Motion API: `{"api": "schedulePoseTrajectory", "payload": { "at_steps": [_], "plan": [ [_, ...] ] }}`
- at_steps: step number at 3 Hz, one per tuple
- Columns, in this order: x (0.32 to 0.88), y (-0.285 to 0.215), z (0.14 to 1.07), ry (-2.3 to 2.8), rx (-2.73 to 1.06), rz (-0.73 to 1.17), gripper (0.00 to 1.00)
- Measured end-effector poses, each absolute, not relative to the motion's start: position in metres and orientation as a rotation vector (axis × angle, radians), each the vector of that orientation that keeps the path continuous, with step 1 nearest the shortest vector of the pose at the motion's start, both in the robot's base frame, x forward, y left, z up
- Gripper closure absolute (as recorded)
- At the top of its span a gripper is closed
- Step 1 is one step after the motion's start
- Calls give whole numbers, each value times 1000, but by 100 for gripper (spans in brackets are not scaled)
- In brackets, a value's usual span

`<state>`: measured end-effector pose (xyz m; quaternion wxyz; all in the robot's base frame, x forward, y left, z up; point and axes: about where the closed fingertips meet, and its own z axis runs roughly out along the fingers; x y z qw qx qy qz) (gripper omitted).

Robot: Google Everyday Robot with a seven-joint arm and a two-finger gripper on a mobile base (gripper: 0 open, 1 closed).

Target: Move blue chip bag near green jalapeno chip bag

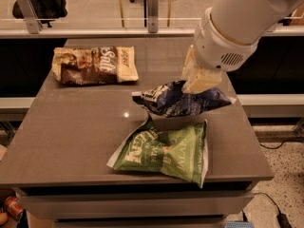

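The blue chip bag, dark navy and crinkled with white lettering, hangs tilted just above the grey table, right of centre. My gripper, with cream fingers under a large white arm, comes down from the upper right and is opening at the bag's upper right part. The green jalapeno chip bag lies flat right in front of the blue bag, near the table's front edge. The two bags are almost touching.
A brown-and-cream bag marked Salt lies at the table's back left. The table's right edge is close to the blue bag. A glass rail and a lower shelf run behind the table.
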<state>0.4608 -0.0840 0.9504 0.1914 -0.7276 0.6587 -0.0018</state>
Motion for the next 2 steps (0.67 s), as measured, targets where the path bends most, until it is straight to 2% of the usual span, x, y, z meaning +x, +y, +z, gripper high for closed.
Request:
{"api": "schedulePoseTrajectory", "payload": {
  "at_steps": [1,2],
  "plan": [
    [457,-83,949,1865,-2027,5,14],
    [452,-83,951,1870,-2020,12,0]
  ]
}}
